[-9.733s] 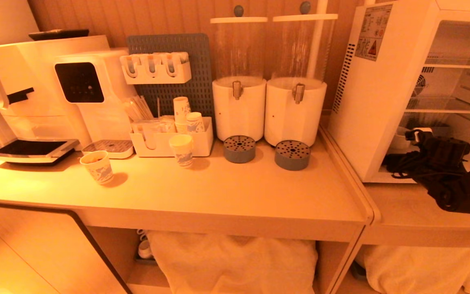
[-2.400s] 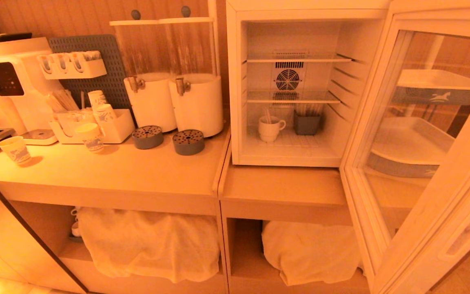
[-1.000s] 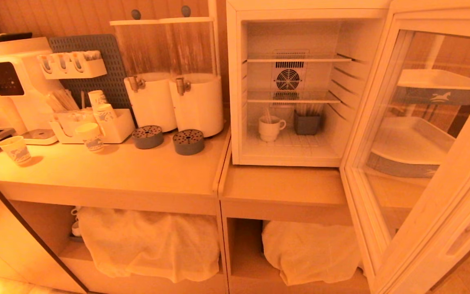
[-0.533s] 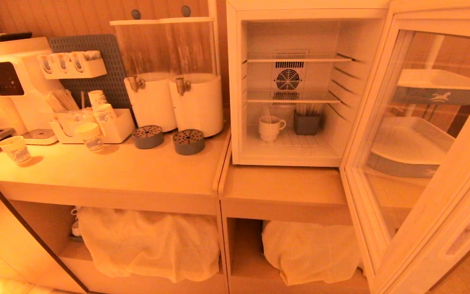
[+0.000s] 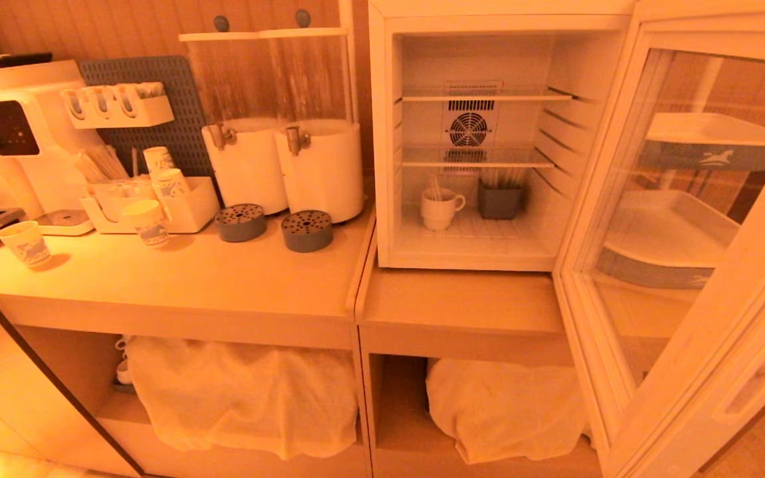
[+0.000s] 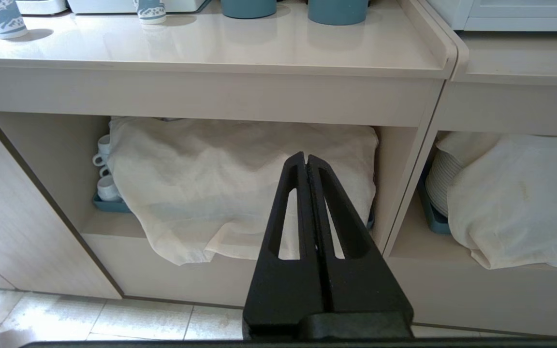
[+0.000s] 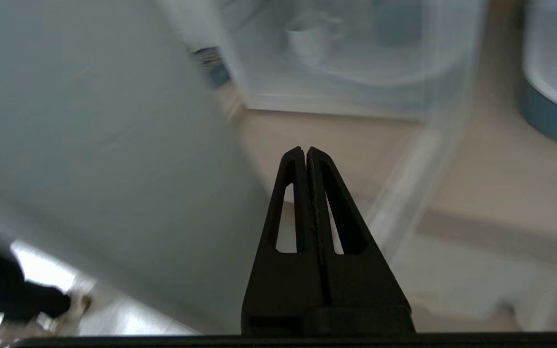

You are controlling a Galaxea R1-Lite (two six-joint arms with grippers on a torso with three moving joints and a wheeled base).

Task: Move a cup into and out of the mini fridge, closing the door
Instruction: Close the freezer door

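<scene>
The mini fridge [image 5: 382, 146] stands open on the lower counter. The white cup [image 5: 439, 209] sits on its floor at the left, handle to the right, with sticks in it. The glass door [image 5: 721, 372] is swung wide toward me on the right. Neither gripper shows in the head view. My left gripper [image 6: 306, 157] is shut and empty, pointing at the cloth under the counter. Shut and empty too, my right gripper [image 7: 305, 151] is close to the open door, and the cup [image 7: 315, 41] shows blurred beyond it.
A grey holder [image 5: 500, 200] stands in the fridge right of the cup. Two white dispensers [image 5: 319, 169], paper cups [image 5: 147, 222] and a drink machine [image 5: 10, 126] fill the left counter. Trays [image 5: 668, 239] show through the door glass. Cloth-covered stacks [image 5: 243, 392] lie under the counters.
Over the last second the head view stays the same. Since the earliest frame the camera has swung to face the fridge, and the right arm that reached inside has left that view.
</scene>
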